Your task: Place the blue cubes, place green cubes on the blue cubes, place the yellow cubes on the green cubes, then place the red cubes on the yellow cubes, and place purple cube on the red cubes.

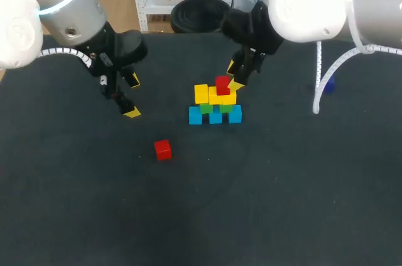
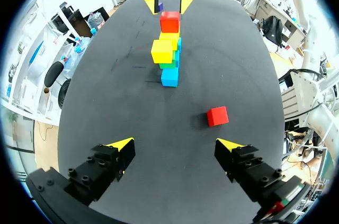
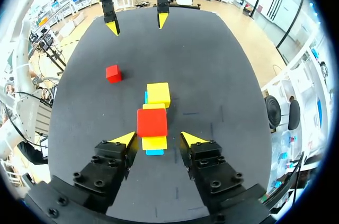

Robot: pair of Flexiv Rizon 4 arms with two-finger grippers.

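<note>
Red cube (image 3: 152,122) is seated atop the stack (image 1: 215,105), flanked by the right gripper's (image 3: 157,138) parted fingers. A second red cube (image 1: 162,149) is left on the worktop (image 1: 282,203) near the left gripper (image 2: 175,144), whose fingers are spread.

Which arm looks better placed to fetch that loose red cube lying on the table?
Left, I'd judge. The left gripper, open, hangs nearer the loose red cube, which lies just ahead of its fingers. The right gripper is at the stack, astride the top red cube.
</note>
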